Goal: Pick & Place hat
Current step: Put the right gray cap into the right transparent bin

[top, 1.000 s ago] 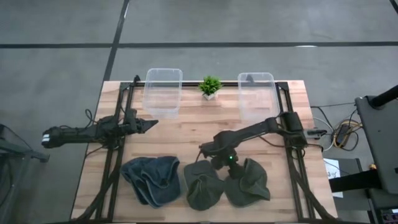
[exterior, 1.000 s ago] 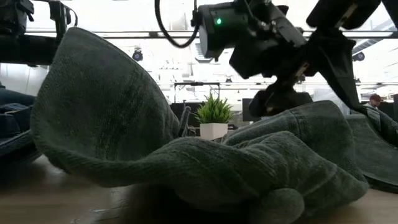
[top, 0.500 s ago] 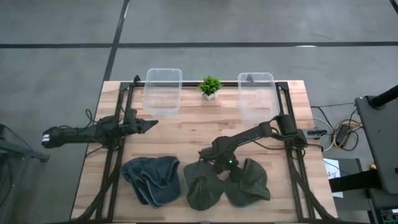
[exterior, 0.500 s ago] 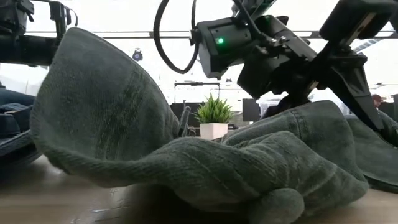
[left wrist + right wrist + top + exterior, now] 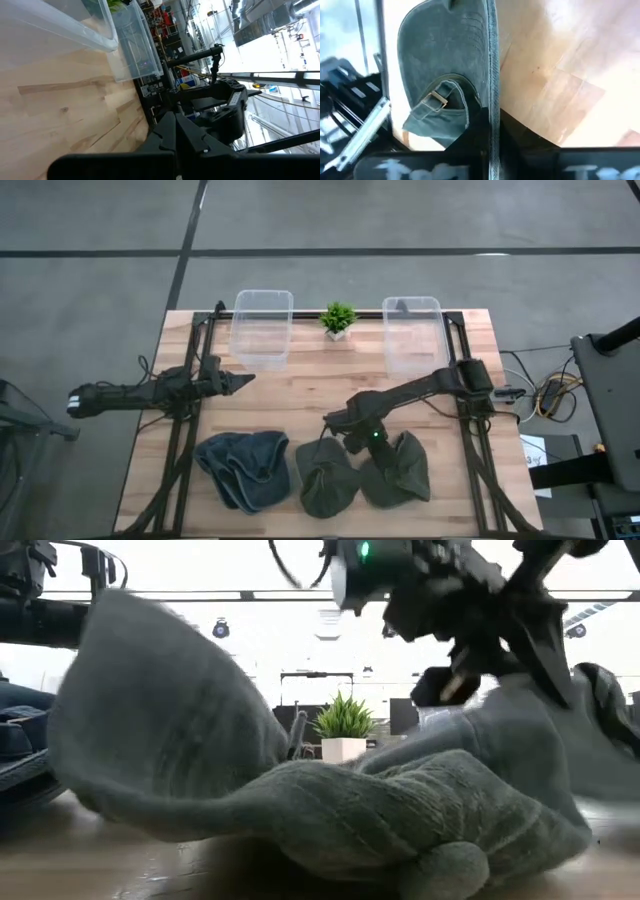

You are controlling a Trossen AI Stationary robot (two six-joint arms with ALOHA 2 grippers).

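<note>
Wooden table, items left to right: blue-grey hat, olive hat, green hat along near edge, its rim clamped in right gripper. Mid-left, left gripper clenched, empty. Far edge: two clear bins, small plant.

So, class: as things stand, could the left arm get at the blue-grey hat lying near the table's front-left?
Probably yes. The left gripper is shut and empty over bare wood, and the blue-grey hat lies just in front of it, nothing between. The right gripper is busy, shut on the right-hand green hat.
</note>
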